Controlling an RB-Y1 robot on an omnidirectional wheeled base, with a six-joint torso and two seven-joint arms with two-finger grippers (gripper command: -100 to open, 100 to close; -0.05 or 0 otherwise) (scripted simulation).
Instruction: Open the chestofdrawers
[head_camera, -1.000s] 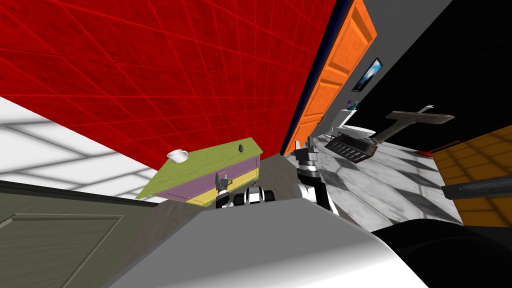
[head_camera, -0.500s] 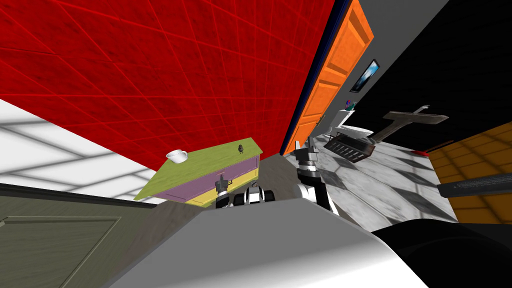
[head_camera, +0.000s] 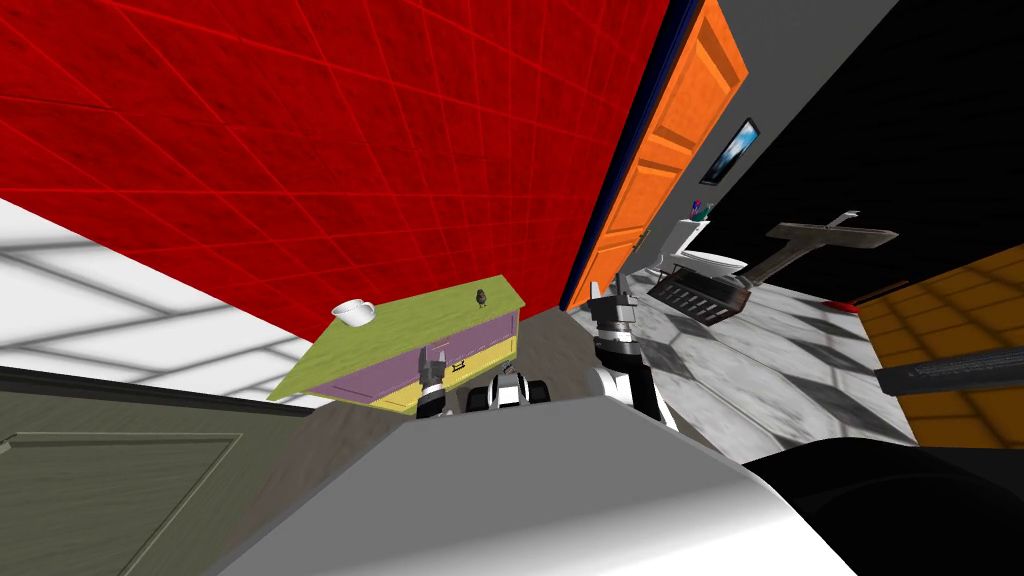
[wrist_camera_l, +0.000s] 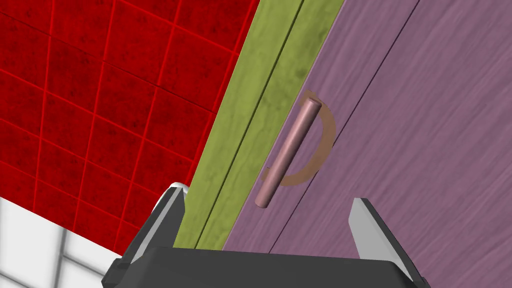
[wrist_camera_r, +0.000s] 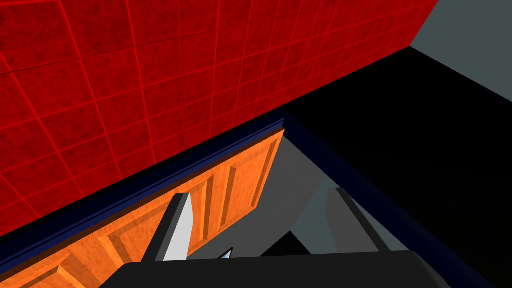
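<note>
A low chest of drawers (head_camera: 400, 335) with an olive-green top, a purple upper drawer front (wrist_camera_l: 400, 130) and a yellow lower one stands against the red tiled wall. My left gripper (head_camera: 432, 360) is open in front of the purple drawer. In the left wrist view the pinkish bar handle (wrist_camera_l: 287, 152) lies just ahead of my left gripper (wrist_camera_l: 267, 212), between the lines of its two fingers and a short way beyond their tips, untouched. My right gripper (head_camera: 608, 290) is raised to the right of the chest, open and empty, with its fingers (wrist_camera_r: 182, 225) spread.
A white cup (head_camera: 354, 311) and a small dark figurine (head_camera: 481, 296) stand on the chest's top. An orange door (head_camera: 660, 170) hangs open right of the chest. A toilet (head_camera: 700, 258) and a dark basket (head_camera: 700, 297) lie beyond on the tiled floor. An olive door (head_camera: 110, 490) is at my left.
My left gripper has moved left and forward along the purple drawer front, closer to the chest. The right arm has stayed where it was.
</note>
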